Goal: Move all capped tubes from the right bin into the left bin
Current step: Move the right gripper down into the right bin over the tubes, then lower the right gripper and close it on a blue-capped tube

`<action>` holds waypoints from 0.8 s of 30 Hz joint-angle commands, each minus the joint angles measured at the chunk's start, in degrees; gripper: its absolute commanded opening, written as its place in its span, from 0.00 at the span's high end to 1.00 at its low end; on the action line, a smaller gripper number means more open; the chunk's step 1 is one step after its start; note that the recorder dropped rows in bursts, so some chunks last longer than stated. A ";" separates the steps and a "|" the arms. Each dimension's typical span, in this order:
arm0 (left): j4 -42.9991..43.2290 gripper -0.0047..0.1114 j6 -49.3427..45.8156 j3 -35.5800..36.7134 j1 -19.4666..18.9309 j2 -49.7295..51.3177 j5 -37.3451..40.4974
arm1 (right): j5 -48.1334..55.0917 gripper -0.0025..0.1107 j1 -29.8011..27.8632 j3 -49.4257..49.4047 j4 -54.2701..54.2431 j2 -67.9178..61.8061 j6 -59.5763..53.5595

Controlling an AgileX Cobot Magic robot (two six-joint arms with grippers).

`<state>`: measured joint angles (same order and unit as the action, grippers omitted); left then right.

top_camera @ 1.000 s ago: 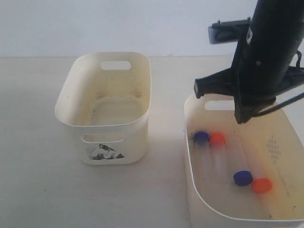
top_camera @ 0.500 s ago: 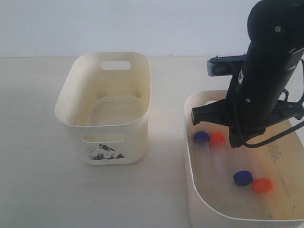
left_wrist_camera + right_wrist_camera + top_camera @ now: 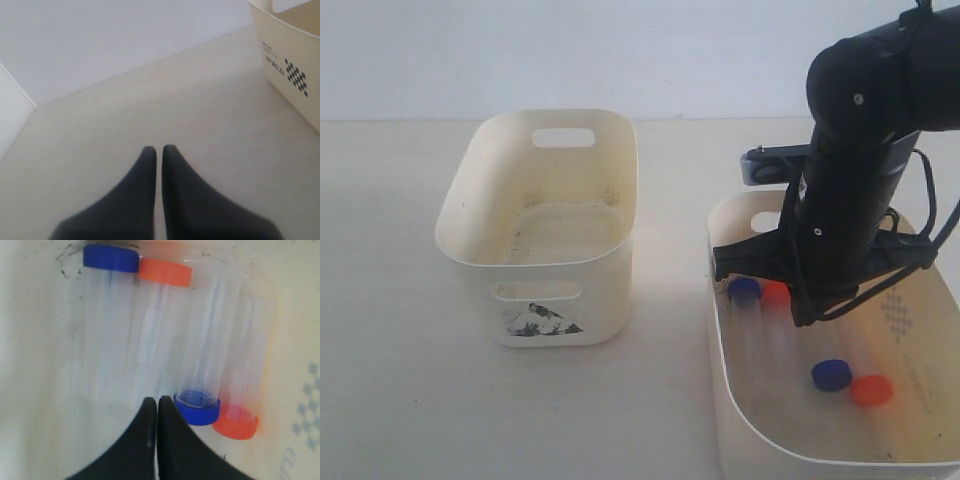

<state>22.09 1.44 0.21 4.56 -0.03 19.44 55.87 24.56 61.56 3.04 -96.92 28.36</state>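
On the desk [image 3: 400,400], the right bin [image 3: 732,430] and left bin [image 3: 470,245] are set apart, the right claw [image 3: 157,405], held inside the right bin, and the left claw [image 3: 159,150] are each pressed together, and 4 capped tubes [image 3: 202,360] are laid in that bin.

right arm [image 3: 850,180] angled downward | right claw [image 3: 157,402] closed, empty | left claw [image 3: 159,150] closed, empty

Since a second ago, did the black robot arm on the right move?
Yes. The black arm dropped down and slightly left, into the wide cream plastic bin.
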 commanded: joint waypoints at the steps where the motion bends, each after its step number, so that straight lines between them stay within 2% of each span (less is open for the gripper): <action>1: -0.16 0.92 0.54 -0.21 0.31 0.03 -0.18 | -0.48 0.98 0.01 -0.40 0.20 0.13 -0.35; 13: -0.16 0.92 0.54 -0.21 0.31 0.03 -0.18 | -4.88 0.98 0.01 -6.63 -0.58 0.13 -0.35; 21: -0.16 0.92 0.54 -0.21 0.31 0.03 -0.18 | -11.29 0.98 0.01 -8.28 -0.89 0.13 -0.48; 24: -0.16 0.92 0.54 -0.21 0.31 0.03 -0.18 | -11.04 0.92 0.01 -8.28 -0.89 0.13 -3.58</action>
<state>22.09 1.44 0.21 4.56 -0.03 19.44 45.30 24.56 53.55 2.00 -96.92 27.53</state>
